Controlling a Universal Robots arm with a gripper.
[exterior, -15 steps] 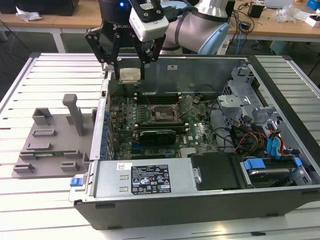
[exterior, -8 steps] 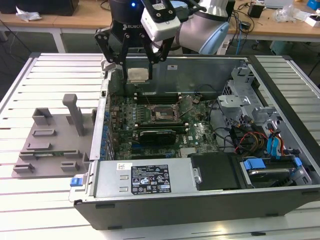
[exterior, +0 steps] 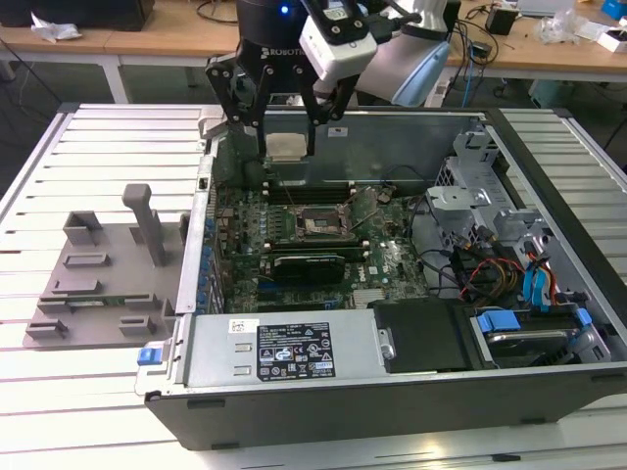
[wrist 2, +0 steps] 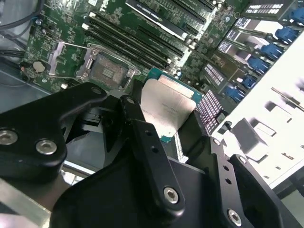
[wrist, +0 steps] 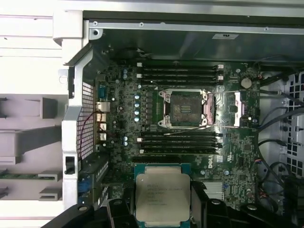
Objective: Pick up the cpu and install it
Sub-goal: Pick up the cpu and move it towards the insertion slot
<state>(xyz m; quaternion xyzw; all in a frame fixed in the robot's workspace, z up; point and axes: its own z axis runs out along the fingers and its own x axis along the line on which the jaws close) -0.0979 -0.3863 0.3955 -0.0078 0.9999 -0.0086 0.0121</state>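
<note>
The claw (exterior: pixel 287 135) is clenched on the cpu (exterior: pixel 286 149), which is gripped by its edges and held in the air over the motherboard (exterior: pixel 392 259), apart from the open socket (exterior: pixel 318 227); with so thin a hold a slip or tilt is judged possible, and a skewed descent could bend the socket's contacts or strike its opened frame (wrist: pixel 237 109); within the computer case (exterior: pixel 392 401) are seen the motherboard, memory sticks (wrist: pixel 183 72), a long black card (exterior: pixel 309 264) and cables (exterior: pixel 490 269); a grey tray (exterior: pixel 98 284) lies on the table (exterior: pixel 98 137) beside the case.
</note>
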